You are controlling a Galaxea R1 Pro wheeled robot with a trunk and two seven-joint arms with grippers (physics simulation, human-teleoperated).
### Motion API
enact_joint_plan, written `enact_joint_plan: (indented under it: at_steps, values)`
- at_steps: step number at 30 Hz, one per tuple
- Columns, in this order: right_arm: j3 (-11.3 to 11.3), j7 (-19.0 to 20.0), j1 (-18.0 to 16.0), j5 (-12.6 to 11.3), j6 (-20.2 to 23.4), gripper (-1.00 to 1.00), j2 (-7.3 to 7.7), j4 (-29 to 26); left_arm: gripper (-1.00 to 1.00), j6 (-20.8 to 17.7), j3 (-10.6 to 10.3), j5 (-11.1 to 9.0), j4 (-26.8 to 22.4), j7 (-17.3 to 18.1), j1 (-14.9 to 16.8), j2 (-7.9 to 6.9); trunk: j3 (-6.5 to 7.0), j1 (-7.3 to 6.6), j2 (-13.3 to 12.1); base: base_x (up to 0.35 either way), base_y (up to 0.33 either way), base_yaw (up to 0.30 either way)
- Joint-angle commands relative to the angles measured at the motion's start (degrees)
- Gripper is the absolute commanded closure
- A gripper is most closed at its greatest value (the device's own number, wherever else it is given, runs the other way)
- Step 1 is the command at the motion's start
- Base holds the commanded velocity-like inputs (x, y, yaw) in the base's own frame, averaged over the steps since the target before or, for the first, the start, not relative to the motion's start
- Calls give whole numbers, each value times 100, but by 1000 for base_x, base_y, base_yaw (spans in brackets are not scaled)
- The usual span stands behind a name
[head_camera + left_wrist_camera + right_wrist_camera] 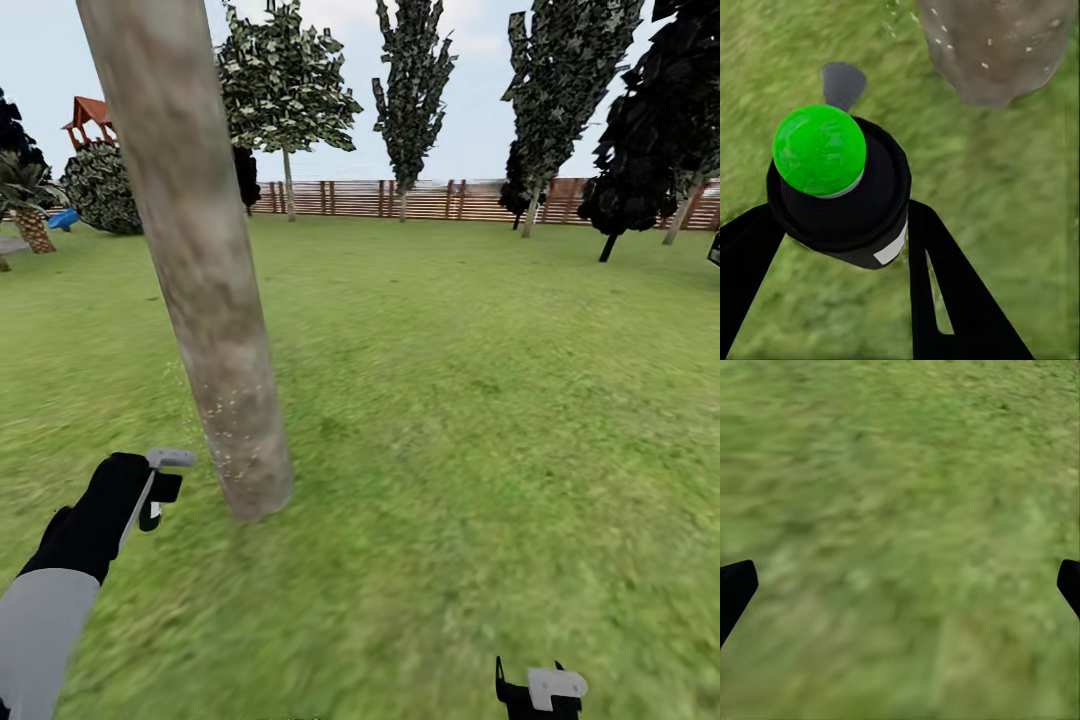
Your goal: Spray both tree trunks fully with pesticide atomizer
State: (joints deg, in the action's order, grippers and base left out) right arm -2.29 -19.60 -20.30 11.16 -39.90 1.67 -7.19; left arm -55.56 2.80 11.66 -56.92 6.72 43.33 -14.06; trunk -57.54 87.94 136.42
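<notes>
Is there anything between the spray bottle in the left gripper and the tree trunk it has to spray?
Nothing visible. The pesticide atomizer, held in the left gripper, faces the tree trunk across bare grass. White specks already dot the trunk low down.

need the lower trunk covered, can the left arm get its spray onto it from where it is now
Probably yes. The left gripper holds the pesticide atomizer beside the base of the tree trunk, with just grass between them, and white specks already dot the lower bark.
</notes>
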Motion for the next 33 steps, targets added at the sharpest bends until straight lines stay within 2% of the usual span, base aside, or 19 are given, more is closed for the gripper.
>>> enact_joint_plan:
  at_steps: [1, 7, 27, 29, 31, 33]
  values:
    - [0, 0, 0, 0, 0, -100, 0, -1, 100, 6, 1, 57, -2, -2, 0, 55, 0, 0, 0, 0, -250, 195]
    - [0, 0, 0, 0, 0, -100, 8, 5, 100, 18, 5, 55, -27, -48, 0, 203, 0, 0, 0, 0, -265, 43]
    - [0, 0, 0, 0, 0, -100, 9, -1, 100, 12, 17, 70, -117, -83, 0, 197, 0, 0, 0, 0, -270, 0]
    - [0, 0, 0, 0, 0, -100, 9, -2, 100, 11, 91, 72, -117, -83, 0, 169, 0, 0, 0, 0, -270, 34]
    - [0, 0, 0, 0, 0, -100, 9, -1, 100, 17, 334, 81, -117, -83, 5, 165, 0, 0, 0, 0, -270, 206]
    - [0, 0, 0, 0, 0, -100, 9, -2, 100, 19, 406, 100, -117, -83, 8, 160, 0, 0, 0, 0, -270, 265]
